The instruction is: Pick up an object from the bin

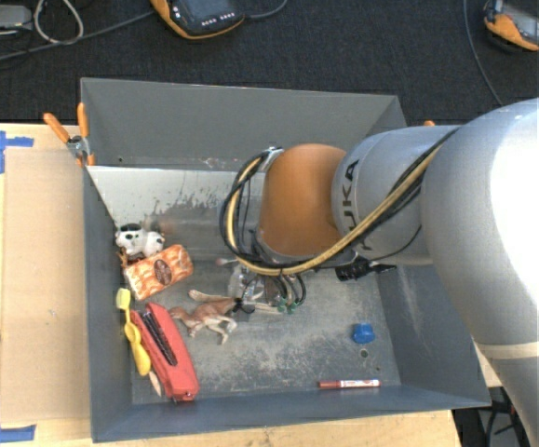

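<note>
In the middle of the grey metal bin (390, 296), low over its floor, we see the gripper (255, 296) at the end of the arm (455, 212), which reaches in across the right rim. An orange cover (297, 198) wraps the wrist above it, and black and yellow cables (236, 217) loop round that cover. The cover and cables hide much of the gripper from us, so we cannot tell whether it is open or closed, and we see nothing held in it. Just beside it, toward the bin's left wall, a brown toy animal (208, 320) with thin legs lies on its side on the floor; it is the thing nearest to the gripper, and we cannot tell whether the two touch. The other things lie along the left wall. Nearest the back slope sits a small black-and-white toy animal (139, 241), and touching it on the front side is an orange snack packet (158, 271), lying tilted. Toward the front left corner we find a yellow plastic piece (132, 336) close to the wall, with a flat red case (169, 352) bearing a black stripe just beside it on the inner side, both running slantwise toward the front rim. Well apart from these, near the right wall, a small blue cap (363, 333) rests on the floor, and a red-and-white pen (348, 384) lies along the front wall toward the front right corner.
</note>
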